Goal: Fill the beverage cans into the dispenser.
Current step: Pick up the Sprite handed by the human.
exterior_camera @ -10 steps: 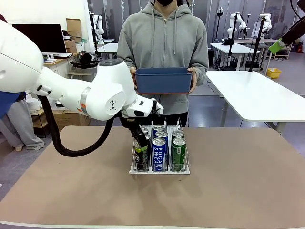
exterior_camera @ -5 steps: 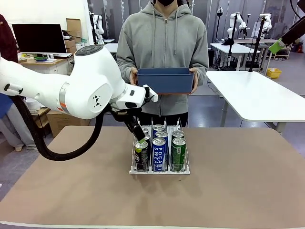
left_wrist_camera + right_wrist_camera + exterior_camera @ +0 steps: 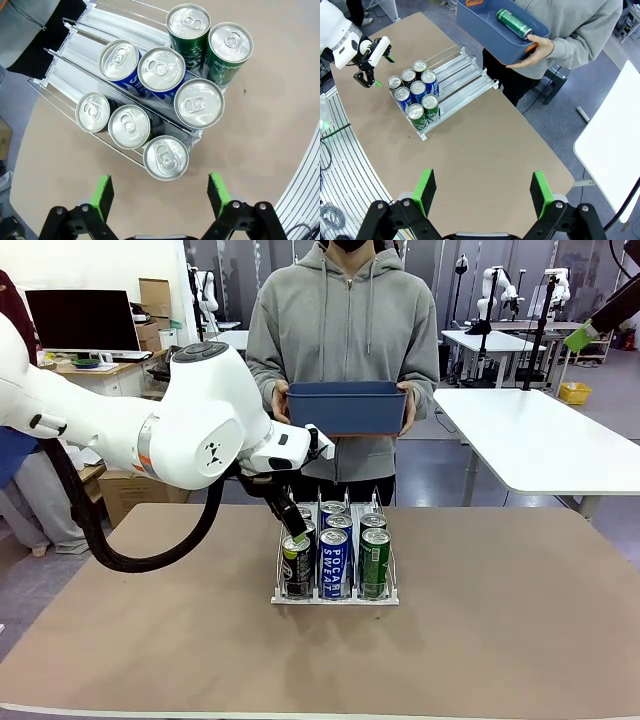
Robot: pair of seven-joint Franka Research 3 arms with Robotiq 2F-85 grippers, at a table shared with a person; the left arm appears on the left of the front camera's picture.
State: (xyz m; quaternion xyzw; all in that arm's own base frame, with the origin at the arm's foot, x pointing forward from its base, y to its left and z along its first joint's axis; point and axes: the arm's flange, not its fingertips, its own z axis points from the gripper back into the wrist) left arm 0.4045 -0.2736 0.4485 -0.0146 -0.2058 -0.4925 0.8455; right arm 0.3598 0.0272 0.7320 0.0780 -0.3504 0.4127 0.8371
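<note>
Here, the left gripper [image 3: 161, 187], jaws wide and empty, hovers just above the near-left can [image 3: 166, 158] in the dispenser [image 3: 335, 598], whose lanes hold the beverage cans [image 3: 334, 562] upright. Far side: a person [image 3: 345, 320] holds a blue bin [image 3: 345, 408] containing one green can [image 3: 513, 23]. The right gripper [image 3: 485, 192], open and empty, hangs high above the table [image 3: 485, 145].

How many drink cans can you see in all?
9. Eight stand in the dispenser: three dark cans, three blue cans, two green cans, a lane each. One more green can lies in the blue bin the person holds; others may hide there.
</note>
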